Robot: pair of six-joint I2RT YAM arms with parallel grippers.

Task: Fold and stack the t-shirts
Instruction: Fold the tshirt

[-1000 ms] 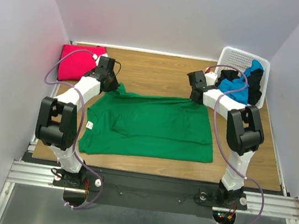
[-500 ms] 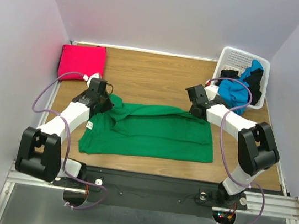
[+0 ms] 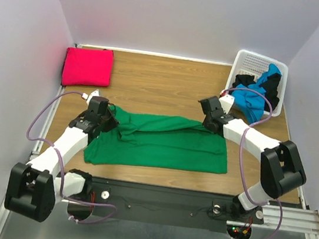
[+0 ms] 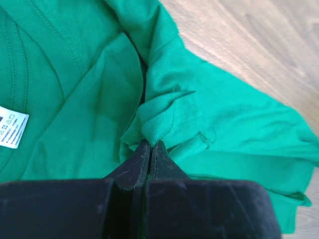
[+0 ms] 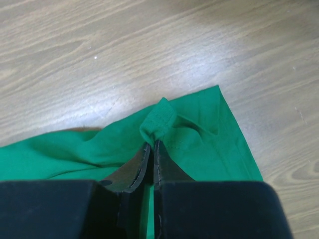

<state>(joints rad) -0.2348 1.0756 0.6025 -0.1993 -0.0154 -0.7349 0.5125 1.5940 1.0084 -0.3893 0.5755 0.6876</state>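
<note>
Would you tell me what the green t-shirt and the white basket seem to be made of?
The green t-shirt looks like soft matte knit cloth, perhaps cotton jersey: it bunches and shows stitched hems. The white basket seems rigid plastic, given its lattice wall.

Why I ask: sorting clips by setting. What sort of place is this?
Likely a robotics lab test cell: plain white walls box in a wooden table, robot arms stand on a metal rail, a green t-shirt lies between them.
</note>
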